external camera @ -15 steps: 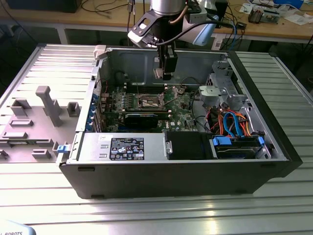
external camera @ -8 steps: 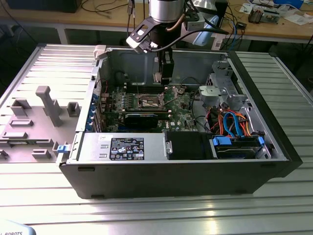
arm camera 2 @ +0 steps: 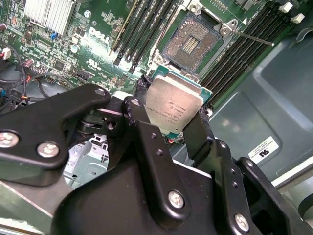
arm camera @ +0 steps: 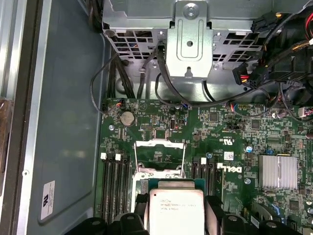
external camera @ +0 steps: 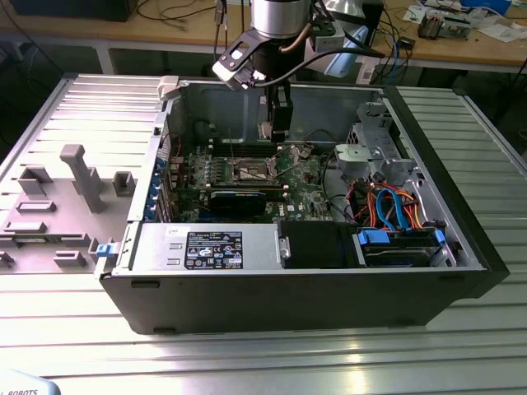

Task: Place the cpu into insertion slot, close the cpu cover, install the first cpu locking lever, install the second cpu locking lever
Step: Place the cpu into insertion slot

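My gripper (arm camera 2: 173,99) is shut on the cpu (arm camera 2: 174,106), a small square chip with a silvery top, pinched by its two opposite edges between black fingers (arm camera 2: 198,132). In the second wrist view the chip hangs tilted just beside the insertion slot (arm camera 2: 192,41), whose dark centre is bare. The cpu cover (arm camera: 159,144) stands swung open as a thin metal frame beyond the cpu (arm camera: 175,210). A thin locking lever (arm camera 2: 250,38) sticks out beside the socket. In the exterior view the gripper (external camera: 274,127) hangs inside the case, above and behind the insertion slot (external camera: 251,171).
Black memory slots (arm camera 2: 142,24) flank the socket. A finned heatsink (arm camera: 278,172) sits on the green board. A metal drive cage (arm camera: 190,34) with cables, a black drive box (external camera: 317,244) and the power supply (external camera: 206,247) line the case. A grey fixture tray (external camera: 58,197) lies at the exterior view's left.
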